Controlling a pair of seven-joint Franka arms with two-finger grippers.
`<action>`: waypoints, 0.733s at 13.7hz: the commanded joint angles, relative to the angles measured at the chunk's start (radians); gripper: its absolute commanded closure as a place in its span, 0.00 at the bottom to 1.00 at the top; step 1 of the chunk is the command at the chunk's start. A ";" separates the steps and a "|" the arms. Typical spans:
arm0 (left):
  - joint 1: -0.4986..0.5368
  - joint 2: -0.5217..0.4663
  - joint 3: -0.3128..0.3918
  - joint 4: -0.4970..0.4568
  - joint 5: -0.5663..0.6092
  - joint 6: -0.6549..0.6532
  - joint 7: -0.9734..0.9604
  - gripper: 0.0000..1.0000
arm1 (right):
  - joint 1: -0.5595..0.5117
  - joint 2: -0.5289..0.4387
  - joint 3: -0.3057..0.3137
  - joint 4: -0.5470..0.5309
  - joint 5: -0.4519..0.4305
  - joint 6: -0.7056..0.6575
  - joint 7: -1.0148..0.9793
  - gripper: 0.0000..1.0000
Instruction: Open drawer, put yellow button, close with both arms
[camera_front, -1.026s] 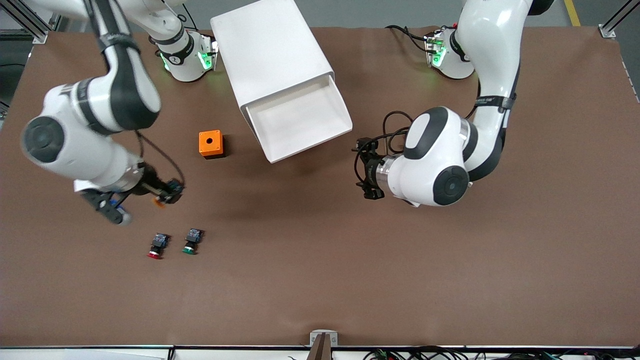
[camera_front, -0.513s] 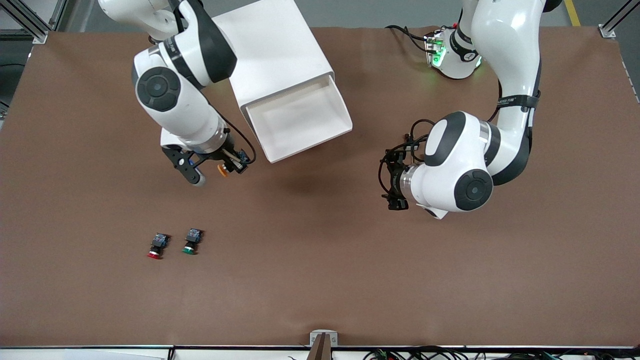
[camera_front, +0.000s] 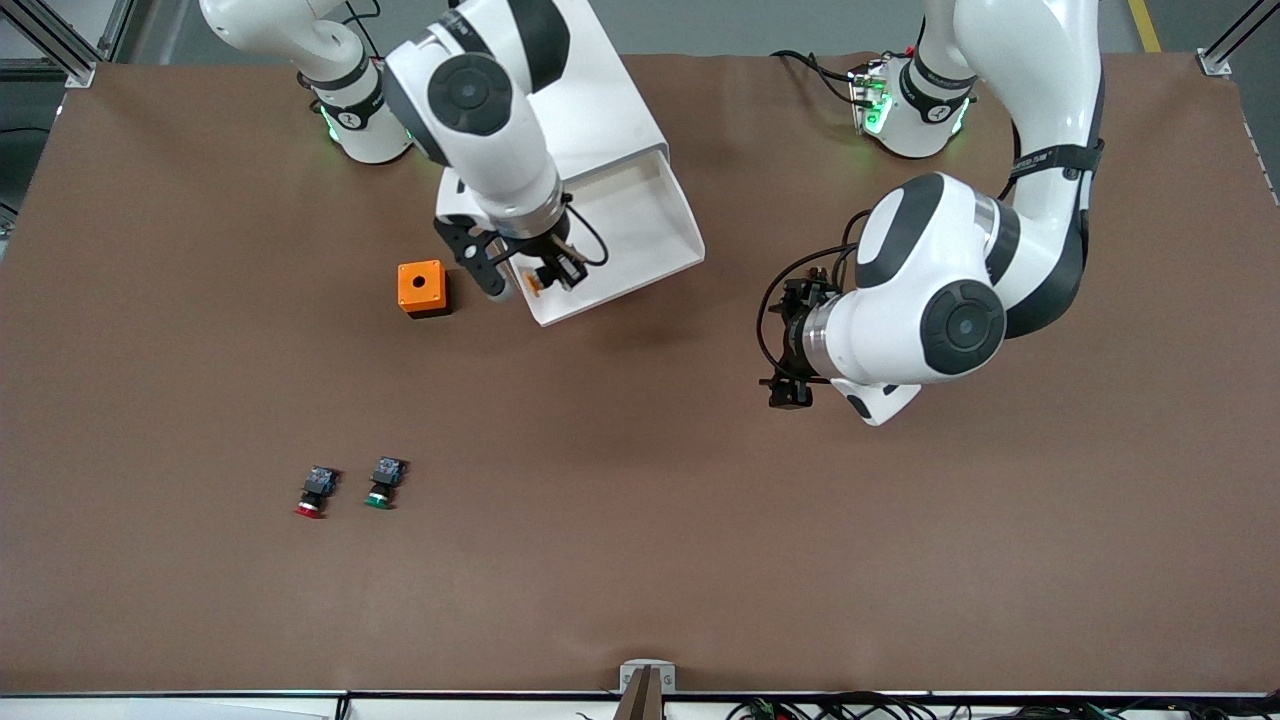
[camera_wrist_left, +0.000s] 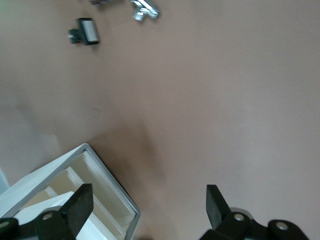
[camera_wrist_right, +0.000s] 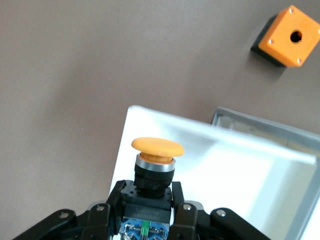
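The drawer (camera_front: 615, 232) stands pulled out of the white cabinet (camera_front: 560, 110), its white inside bare. My right gripper (camera_front: 548, 277) hangs over the drawer's front corner at the right arm's end, shut on the yellow button (camera_front: 533, 287). In the right wrist view the fingers (camera_wrist_right: 114, 200) clamp the black body of the yellow button (camera_wrist_right: 157, 146), whose cap points out over the drawer (camera_wrist_right: 225, 165). My left gripper (camera_front: 790, 372) waits open above bare table toward the left arm's end. Nothing lies between its fingers (camera_wrist_left: 80, 205), and the drawer's corner (camera_wrist_left: 107, 182) shows beside them.
An orange box with a hole (camera_front: 421, 287) sits beside the drawer, toward the right arm's end. A red-capped switch (camera_front: 312, 492) and a green-capped switch (camera_front: 383, 483) lie side by side nearer the front camera. A metal bracket (camera_front: 646, 680) sits at the table's front edge.
My right arm has swung from near the two switches up over the drawer's front corner, carrying the yellow button. My left arm has drawn back a little from the drawer.
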 joint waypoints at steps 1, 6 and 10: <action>-0.004 -0.027 -0.005 -0.008 0.015 0.076 0.076 0.01 | 0.067 -0.024 -0.015 -0.016 -0.027 0.000 0.094 1.00; 0.029 -0.039 0.009 -0.009 0.020 0.078 0.549 0.01 | 0.130 -0.022 -0.012 -0.037 -0.052 0.011 0.220 1.00; 0.069 -0.028 0.007 -0.019 0.081 0.079 0.815 0.01 | 0.171 -0.022 -0.014 -0.085 -0.054 0.053 0.290 1.00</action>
